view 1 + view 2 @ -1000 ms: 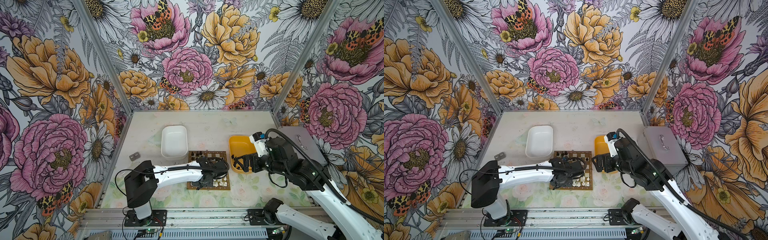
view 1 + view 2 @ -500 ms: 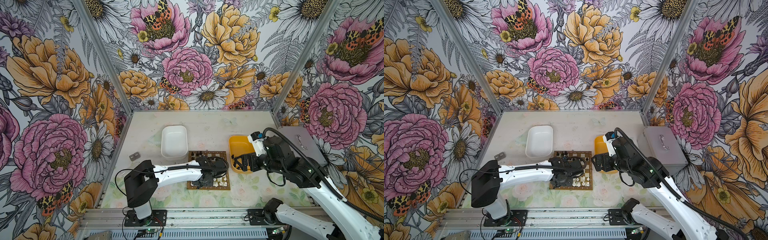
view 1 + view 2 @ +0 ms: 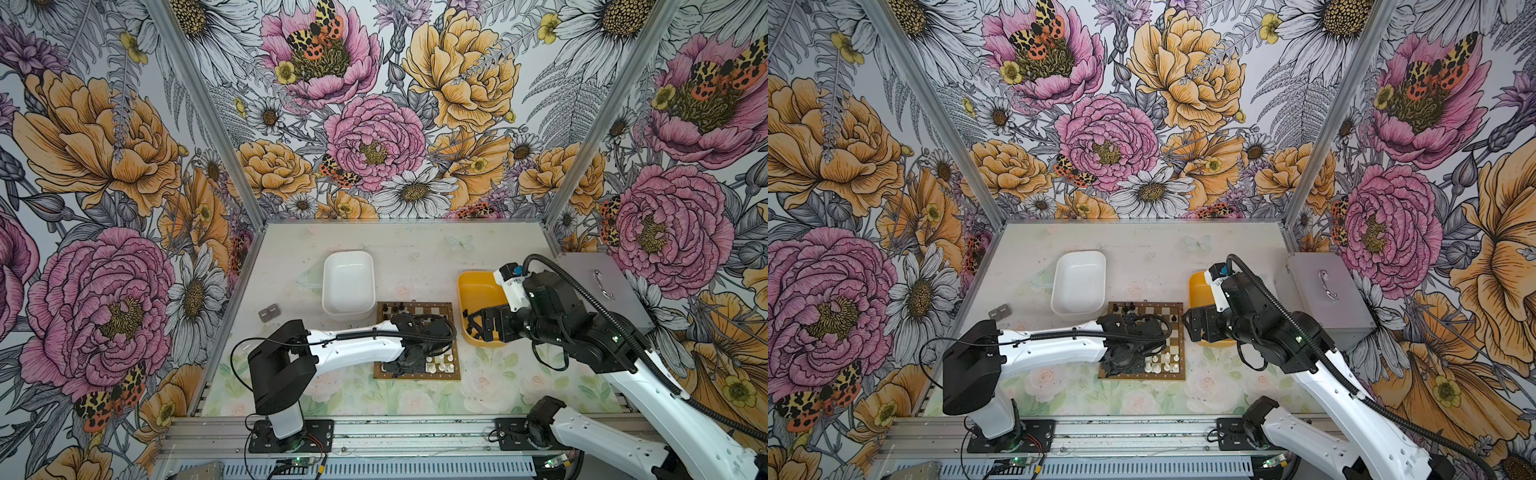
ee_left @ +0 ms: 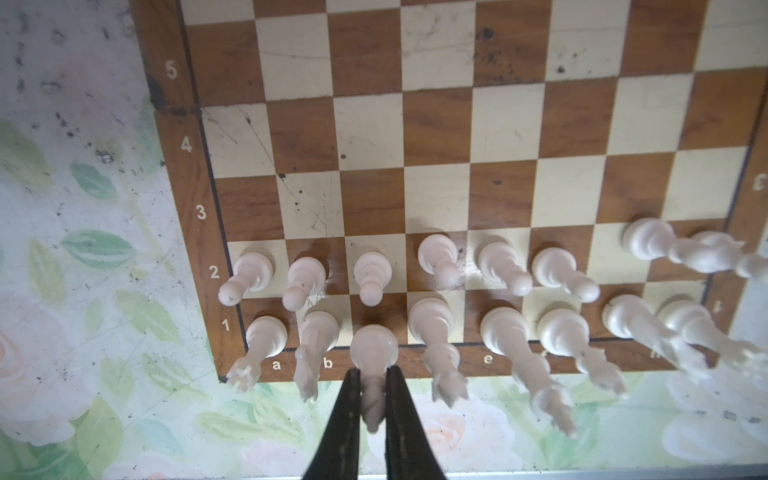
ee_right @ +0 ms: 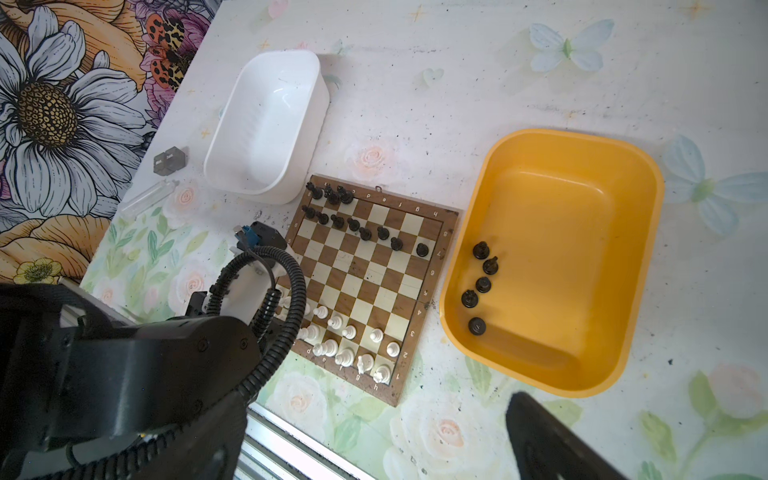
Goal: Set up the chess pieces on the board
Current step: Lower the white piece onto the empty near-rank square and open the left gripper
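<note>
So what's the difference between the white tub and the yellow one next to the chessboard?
The white tub is empty, while the yellow tub holds five black chess pieces. In both top views the white tub sits beyond the board's far left corner, the yellow tub to the board's right. Both are open, rounded-rectangular tubs on the table.

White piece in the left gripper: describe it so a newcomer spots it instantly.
Find the chessboard beside the yellow tray. In the left wrist view, go to its edge row of white pieces, marked 1. The white piece is third from the a corner, the only one pinched between the left gripper's black fingers.
</note>
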You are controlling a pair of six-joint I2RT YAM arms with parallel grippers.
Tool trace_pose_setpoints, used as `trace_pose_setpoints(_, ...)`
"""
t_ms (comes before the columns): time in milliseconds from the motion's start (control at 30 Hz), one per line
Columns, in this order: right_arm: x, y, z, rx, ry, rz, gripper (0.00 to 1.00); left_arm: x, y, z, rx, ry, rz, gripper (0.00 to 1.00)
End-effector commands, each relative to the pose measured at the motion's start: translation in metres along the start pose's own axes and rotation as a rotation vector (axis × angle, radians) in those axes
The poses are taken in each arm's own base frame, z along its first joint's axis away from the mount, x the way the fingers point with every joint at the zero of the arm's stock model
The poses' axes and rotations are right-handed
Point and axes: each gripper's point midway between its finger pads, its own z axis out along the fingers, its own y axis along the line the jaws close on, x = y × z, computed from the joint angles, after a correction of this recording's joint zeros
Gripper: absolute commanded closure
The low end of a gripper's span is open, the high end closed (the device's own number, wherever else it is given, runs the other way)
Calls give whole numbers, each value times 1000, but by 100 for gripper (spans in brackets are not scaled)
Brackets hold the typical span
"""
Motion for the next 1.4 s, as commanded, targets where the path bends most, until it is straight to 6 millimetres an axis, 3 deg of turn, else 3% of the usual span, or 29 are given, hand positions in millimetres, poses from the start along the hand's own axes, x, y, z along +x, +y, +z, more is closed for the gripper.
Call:
trace_pose_setpoints(0, -8, 0, -7, 5, -37, 2, 0, 0, -2, 8, 1, 15, 5, 88)
trace_pose_setpoints(1367, -9, 0, -9, 5, -41, 3, 0, -5, -3, 8, 7, 16, 22, 85)
